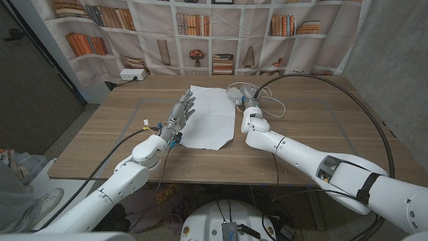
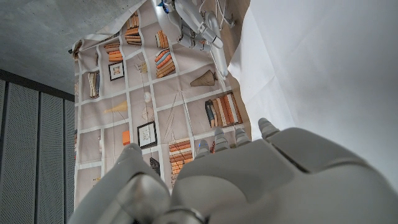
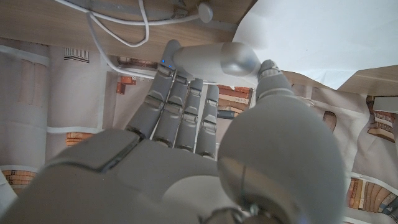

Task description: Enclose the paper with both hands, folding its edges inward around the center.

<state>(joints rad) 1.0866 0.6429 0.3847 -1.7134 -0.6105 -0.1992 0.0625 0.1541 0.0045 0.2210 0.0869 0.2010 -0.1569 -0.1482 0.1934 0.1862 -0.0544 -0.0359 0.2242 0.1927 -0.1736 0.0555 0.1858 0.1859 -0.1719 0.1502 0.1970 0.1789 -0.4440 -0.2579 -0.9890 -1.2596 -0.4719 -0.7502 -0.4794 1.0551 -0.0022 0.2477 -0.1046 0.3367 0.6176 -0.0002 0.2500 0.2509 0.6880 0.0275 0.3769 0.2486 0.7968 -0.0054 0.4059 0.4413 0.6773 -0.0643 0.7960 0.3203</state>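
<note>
A white sheet of paper (image 1: 212,117) lies spread out in the middle of the wooden table (image 1: 314,127). My left hand (image 1: 179,115) stands at the sheet's left edge, fingers stretched out and apart and fingertips just over the paper. It holds nothing. My right hand (image 1: 243,102) is at the sheet's far right corner, fingers mostly closed, with something in them. In the left wrist view the paper (image 2: 323,68) spreads beside my left hand (image 2: 249,180). In the right wrist view the paper (image 3: 311,37) lies just past the thumb of my right hand (image 3: 186,137).
Loops of white cable (image 1: 271,100) lie on the table just right of my right hand and show in the right wrist view as the cable (image 3: 124,31). A power strip (image 1: 132,75) sits at the back left. A bookshelf-print curtain (image 1: 214,40) closes off the far side.
</note>
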